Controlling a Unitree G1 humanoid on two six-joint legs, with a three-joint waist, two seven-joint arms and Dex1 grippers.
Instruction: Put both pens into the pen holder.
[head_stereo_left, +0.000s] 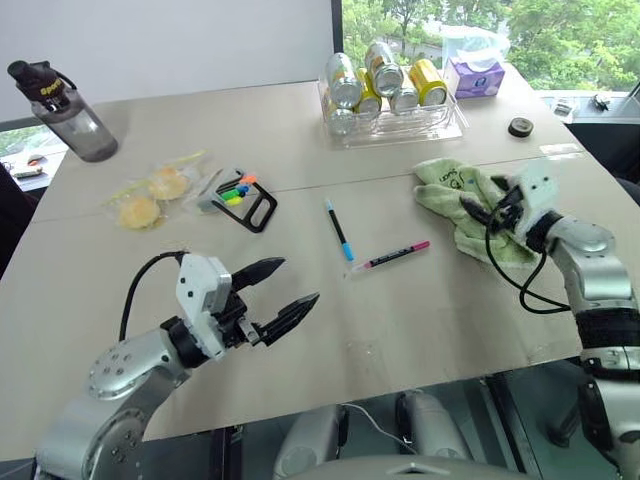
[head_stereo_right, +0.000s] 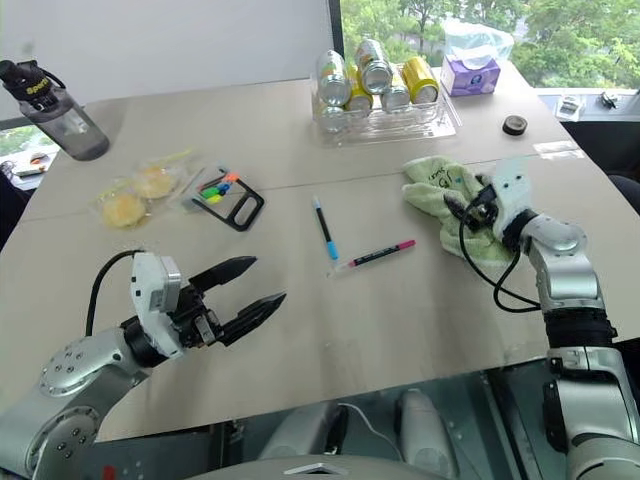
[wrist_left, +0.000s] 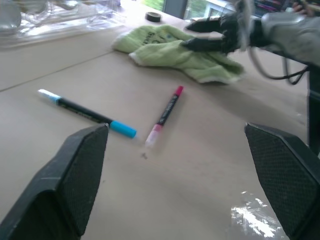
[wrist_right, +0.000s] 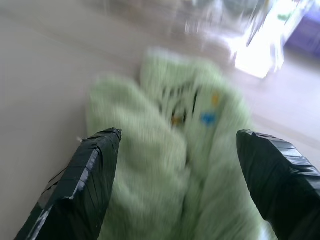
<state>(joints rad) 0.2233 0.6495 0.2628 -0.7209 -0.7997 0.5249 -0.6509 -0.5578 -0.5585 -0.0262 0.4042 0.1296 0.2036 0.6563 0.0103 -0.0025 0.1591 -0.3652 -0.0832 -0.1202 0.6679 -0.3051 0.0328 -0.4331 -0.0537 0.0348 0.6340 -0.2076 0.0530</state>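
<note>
Two pens lie close together mid-table: a black pen with light-blue ends (head_stereo_left: 338, 229) and, just nearer and to the right, a dark and whitish pen with a magenta-pink end (head_stereo_left: 390, 257). The pen holder (head_stereo_left: 238, 196), a small clear box with a black loop frame and bright marker tips, sits to their left and further back. My left gripper (head_stereo_left: 300, 279) hovers open above the near left of the table, pointing towards the pens, nothing between its fingers (wrist_left: 80, 170). My right gripper (head_stereo_left: 478, 210) is open over a green cloth (wrist_right: 170, 165), right of the pens.
A clear tray of drink cans (head_stereo_left: 390, 118) stands at the back, with a purple tissue pack (head_stereo_left: 475, 75) and a black tape roll (head_stereo_left: 520, 126) to its right. A dark bottle (head_stereo_left: 62, 112) is at the far left. Bagged snacks (head_stereo_left: 150, 195) lie left of the holder.
</note>
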